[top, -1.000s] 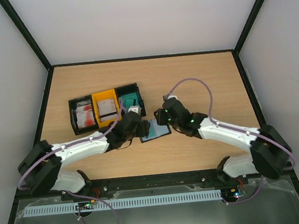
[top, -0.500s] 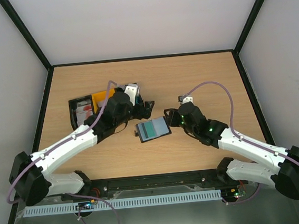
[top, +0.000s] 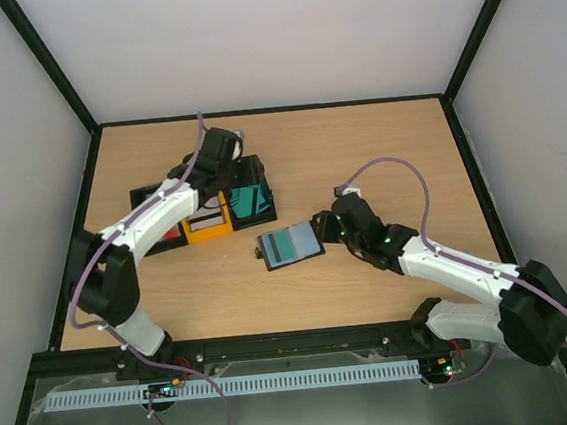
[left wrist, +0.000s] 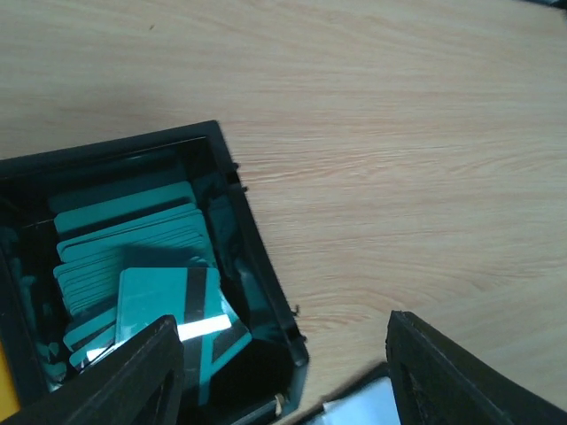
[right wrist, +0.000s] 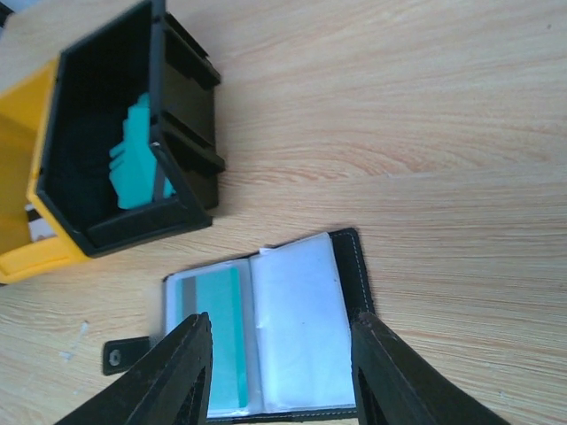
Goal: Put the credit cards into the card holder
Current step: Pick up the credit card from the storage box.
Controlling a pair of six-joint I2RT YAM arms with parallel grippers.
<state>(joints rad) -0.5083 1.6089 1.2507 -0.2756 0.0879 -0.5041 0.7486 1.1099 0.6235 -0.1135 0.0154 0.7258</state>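
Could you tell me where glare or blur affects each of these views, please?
Top external: evenly lit and sharp. Left wrist: the left claw is dark and out of focus, and glare flashes white on a teal card in the black bin. Right wrist: the right claw is blurred, and the card holder has a clear sleeve that looks washed out.

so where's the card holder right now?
Top view: the card holder lies open on the table near the middle, just on the near side of the black bin of teal cards, with the right gripper at its right edge.
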